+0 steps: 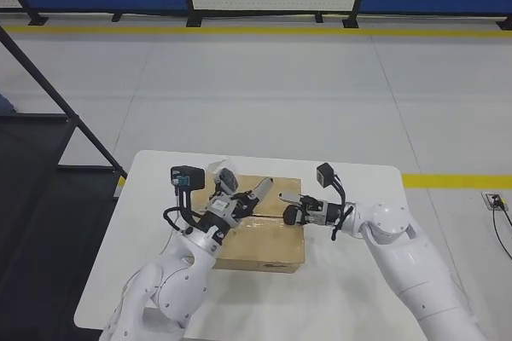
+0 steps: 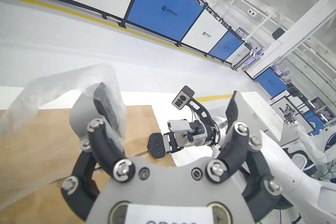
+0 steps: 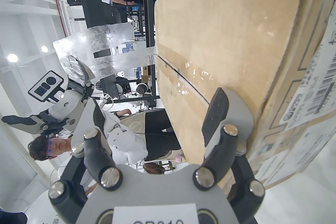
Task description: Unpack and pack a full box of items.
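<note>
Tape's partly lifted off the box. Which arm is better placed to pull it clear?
Left, probably. The clear tape clings to one of the fingers of the left gripper and runs back to the box seam. The right gripper is open at the box's edge, holding nothing.

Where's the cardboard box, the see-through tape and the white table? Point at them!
cardboard box [image 1: 264, 243], top view, on its bare brown lid.
see-through tape [image 3: 105, 51], right wrist view, middle of the peeled strip.
white table [image 1: 149, 213], top view, bare tabletop beside the box.
</note>
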Tool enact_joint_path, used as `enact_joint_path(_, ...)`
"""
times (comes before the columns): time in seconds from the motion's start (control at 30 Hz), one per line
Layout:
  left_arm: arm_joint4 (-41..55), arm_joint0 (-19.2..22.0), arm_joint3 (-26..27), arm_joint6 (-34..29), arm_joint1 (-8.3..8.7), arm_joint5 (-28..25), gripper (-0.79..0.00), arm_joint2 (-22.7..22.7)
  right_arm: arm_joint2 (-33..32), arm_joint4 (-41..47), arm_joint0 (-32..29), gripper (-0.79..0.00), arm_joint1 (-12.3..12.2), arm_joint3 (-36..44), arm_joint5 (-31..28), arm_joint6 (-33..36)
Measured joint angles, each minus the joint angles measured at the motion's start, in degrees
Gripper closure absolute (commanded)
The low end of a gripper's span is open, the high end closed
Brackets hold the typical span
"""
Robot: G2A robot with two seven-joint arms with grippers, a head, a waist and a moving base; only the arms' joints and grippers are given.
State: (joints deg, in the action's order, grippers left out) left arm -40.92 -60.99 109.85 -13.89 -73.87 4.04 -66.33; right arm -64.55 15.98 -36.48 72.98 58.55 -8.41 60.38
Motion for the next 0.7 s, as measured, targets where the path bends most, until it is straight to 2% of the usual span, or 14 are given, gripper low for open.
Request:
enact_joint_path(0.27,-2.26,-0.26,-0.26,-0.2,-0.19,-0.51,-0.785,0.53,-3.0,-0.59,-4.36,-0.785,-1.3,6.65,0.65,-1.07)
enact_joint_path(0.7,-5.52,1.01,-2.43,-1.74,-0.82,-0.85,-0.785,3.2,-10.71,1.58,-12.41,-0.785,-3.54,13.69,-1.75,-2.76)
